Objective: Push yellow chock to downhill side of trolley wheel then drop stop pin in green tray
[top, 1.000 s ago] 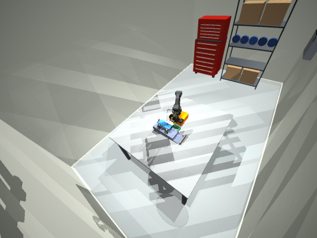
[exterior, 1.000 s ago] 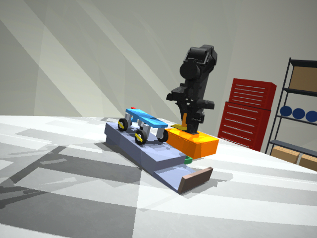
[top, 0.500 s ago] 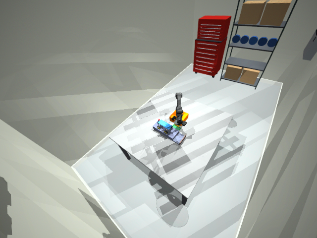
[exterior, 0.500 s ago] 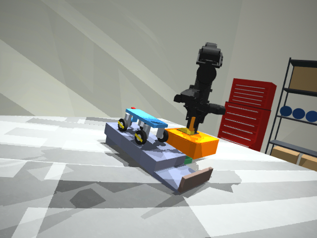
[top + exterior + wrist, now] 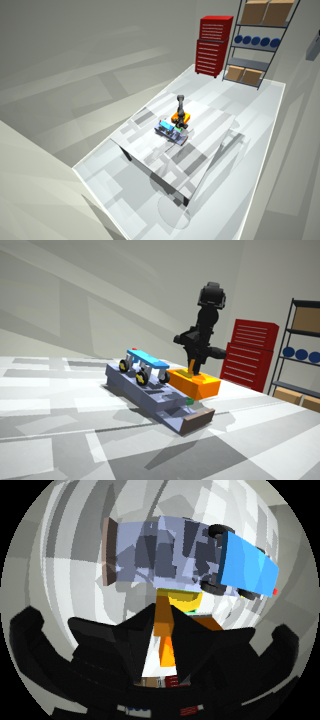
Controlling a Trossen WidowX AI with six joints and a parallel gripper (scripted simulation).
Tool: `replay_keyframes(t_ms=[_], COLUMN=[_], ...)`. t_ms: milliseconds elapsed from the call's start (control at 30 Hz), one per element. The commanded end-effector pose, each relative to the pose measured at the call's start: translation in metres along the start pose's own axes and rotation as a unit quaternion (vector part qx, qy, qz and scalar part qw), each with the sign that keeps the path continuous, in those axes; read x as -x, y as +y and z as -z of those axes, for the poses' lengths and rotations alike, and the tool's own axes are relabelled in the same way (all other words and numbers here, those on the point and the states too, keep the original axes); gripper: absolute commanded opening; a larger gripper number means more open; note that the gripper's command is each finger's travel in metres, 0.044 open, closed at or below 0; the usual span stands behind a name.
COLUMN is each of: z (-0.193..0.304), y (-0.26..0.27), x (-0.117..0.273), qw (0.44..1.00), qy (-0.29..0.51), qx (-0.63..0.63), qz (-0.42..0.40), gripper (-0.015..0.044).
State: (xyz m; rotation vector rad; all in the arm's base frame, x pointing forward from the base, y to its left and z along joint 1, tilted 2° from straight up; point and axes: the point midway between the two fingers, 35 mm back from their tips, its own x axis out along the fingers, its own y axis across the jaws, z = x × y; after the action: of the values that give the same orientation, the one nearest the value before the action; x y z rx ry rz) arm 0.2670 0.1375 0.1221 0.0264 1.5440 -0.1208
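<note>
The blue-topped trolley (image 5: 166, 125) (image 5: 147, 358) (image 5: 250, 565) stands on the upper part of the grey ramp (image 5: 173, 401) (image 5: 135, 555). The stop pin's red head (image 5: 160, 120) (image 5: 134, 349) (image 5: 275, 592) shows at its uphill end. My gripper (image 5: 193, 367) (image 5: 162, 607) is shut on the orange handle of the yellow chock (image 5: 184, 373) (image 5: 186, 600). The chock hangs in the air beside the ramp, on the tray's side and downhill of the trolley, not touching a wheel. Its black base is hard to make out. The green tray (image 5: 189, 401) is partly hidden beside the ramp.
The orange block (image 5: 187, 116) (image 5: 209, 392) under the arm's base stands behind the tray. A brown end board (image 5: 197, 420) (image 5: 110, 552) closes the ramp's low end. A red tool cabinet (image 5: 213, 49) (image 5: 249, 353) and shelves stand far back, off the table.
</note>
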Motion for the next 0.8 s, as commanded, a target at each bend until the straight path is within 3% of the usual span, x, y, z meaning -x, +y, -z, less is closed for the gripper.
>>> replay_keyframes(t_ms=[0,767], z=[-0.01,-0.013], y=[0.002,0.003], x=[-0.002,-0.049], qw=[1.0,1.0], qy=[-0.002,-0.002], qx=[0.002,0.002], qz=[0.001,0.001], gripper=[0.0,0.0])
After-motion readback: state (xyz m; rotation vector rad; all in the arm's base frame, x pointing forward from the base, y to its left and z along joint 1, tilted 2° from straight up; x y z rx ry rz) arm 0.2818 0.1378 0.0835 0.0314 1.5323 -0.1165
